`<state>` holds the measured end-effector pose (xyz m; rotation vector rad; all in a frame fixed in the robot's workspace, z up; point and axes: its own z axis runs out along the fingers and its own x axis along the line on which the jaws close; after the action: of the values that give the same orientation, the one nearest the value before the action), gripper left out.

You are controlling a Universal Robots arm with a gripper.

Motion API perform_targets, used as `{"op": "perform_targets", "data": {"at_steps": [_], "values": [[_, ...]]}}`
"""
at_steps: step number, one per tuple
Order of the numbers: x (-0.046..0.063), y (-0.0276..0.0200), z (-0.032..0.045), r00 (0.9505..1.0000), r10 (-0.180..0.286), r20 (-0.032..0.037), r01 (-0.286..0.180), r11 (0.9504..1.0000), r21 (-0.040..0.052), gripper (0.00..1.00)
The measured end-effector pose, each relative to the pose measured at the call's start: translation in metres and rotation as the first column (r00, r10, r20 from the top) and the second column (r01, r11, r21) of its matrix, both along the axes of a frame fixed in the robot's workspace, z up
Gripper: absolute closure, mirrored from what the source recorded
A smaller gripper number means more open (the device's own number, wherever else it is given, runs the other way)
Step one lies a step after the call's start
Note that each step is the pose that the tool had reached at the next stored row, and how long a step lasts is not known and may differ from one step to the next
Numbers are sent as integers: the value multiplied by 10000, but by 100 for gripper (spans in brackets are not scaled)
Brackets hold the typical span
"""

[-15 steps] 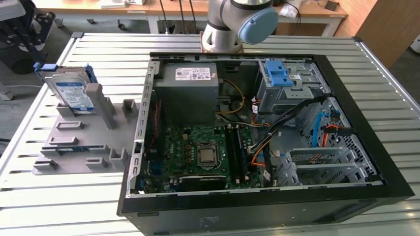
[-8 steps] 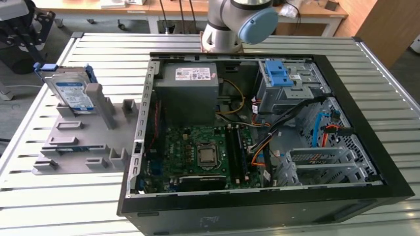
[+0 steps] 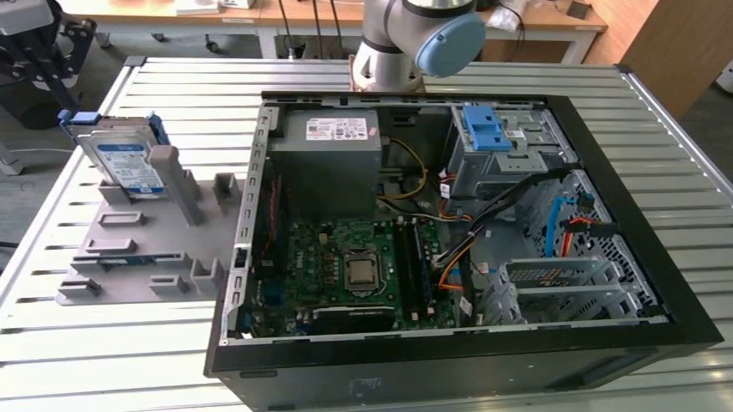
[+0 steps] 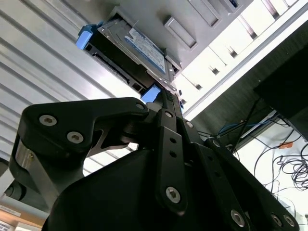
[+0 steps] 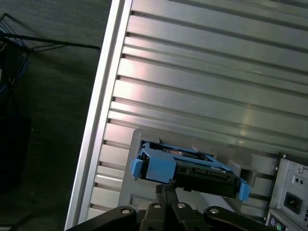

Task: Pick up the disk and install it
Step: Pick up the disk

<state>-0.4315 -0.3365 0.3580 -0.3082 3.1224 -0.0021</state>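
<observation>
Silver and edged in blue, the disk [image 3: 124,159] stands on edge in a grey plastic holder [image 3: 137,257] near the far corner of the slatted metal table [image 3: 184,86], on the exterior view's left. The holder sits beside an open computer case [image 3: 675,292]. In the first wrist view the tool [image 5: 166,186] hangs over the disk's blue frame, its fingers seemingly drawn together with nothing between them. The arm [image 3: 413,39] rises at the table's far edge.
</observation>
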Motion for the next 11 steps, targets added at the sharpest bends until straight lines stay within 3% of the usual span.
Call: {"op": "perform_targets", "data": {"at_steps": [11], "values": [[0, 0, 0, 9991, 418, 0, -418, 9991, 0, 89]]}}
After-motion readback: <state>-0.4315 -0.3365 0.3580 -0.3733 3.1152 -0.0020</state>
